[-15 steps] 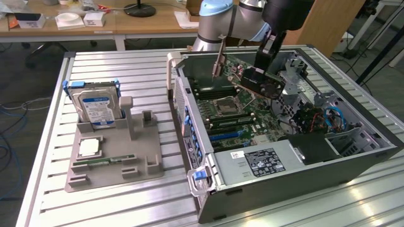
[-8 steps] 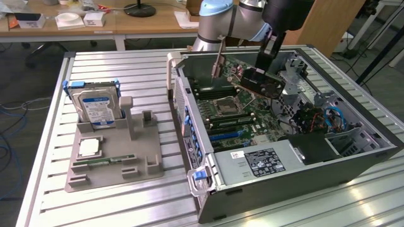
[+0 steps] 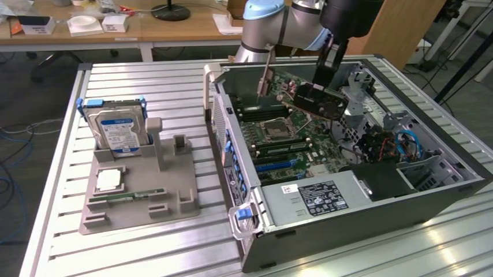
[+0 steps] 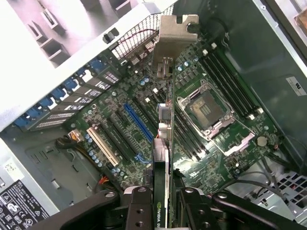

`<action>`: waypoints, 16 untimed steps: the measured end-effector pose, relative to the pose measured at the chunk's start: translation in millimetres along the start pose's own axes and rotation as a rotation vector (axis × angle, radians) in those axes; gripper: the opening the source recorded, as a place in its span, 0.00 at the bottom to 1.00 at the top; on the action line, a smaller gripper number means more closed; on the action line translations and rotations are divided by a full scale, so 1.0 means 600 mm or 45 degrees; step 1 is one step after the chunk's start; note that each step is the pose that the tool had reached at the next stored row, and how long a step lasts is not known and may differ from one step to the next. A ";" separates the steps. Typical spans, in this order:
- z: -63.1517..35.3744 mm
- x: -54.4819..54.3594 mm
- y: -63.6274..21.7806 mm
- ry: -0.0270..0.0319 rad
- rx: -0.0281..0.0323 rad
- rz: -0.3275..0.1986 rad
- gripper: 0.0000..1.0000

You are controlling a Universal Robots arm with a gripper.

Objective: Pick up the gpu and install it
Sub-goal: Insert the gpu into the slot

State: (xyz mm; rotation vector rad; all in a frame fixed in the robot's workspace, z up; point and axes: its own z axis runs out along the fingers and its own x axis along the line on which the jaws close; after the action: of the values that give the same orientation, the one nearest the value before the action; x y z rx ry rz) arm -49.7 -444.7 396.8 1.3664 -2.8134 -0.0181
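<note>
The pickup looks done to me: the gripper (image 3: 324, 82) has its jaws closed narrow on the gpu (image 3: 320, 101), one finger on each face of the thin black card; the card hangs tilted in the air inside the open computer case (image 3: 347, 231), above the motherboard (image 3: 297, 138) and, as far as I can see, touching nothing below it. In the wrist view the gpu (image 4: 163, 143) shows edge-on, its metal bracket (image 4: 175, 33) pointing toward the case's perforated end wall; it hangs over the rows of expansion slots, close to the blue slot (image 4: 139, 122) and just beside the CPU socket (image 4: 206, 108); whether it lines up with any one slot I cannot tell. So the seating is what's left, by my reckoning; the card is in no slot yet.

Room is tight; the case walls rise on every side, the power supply (image 3: 316, 199) fills the near corner, and blue cables (image 3: 404, 144) crowd the edge on the exterior view's right. Toward the table's (image 3: 154, 257) edge on the exterior view's left, a grey holder (image 3: 138, 196) carries the hard drive (image 3: 115, 130) upright, well apart from the case.
</note>
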 end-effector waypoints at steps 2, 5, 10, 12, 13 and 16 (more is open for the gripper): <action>0.000 0.000 0.000 0.0002 0.0001 -0.019 0.26; 0.000 0.000 0.000 0.0008 0.0003 -0.047 0.26; 0.001 0.000 0.000 0.0015 0.0007 -0.093 0.26; 0.001 0.000 0.000 0.0019 0.0009 -0.113 0.26; 0.001 0.000 0.000 0.0020 0.0009 -0.123 0.26; 0.001 0.000 0.000 0.0024 0.0011 -0.152 0.26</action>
State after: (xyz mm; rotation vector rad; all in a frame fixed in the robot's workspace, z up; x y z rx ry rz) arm -49.7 -444.7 396.1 1.5316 -2.7263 -0.0168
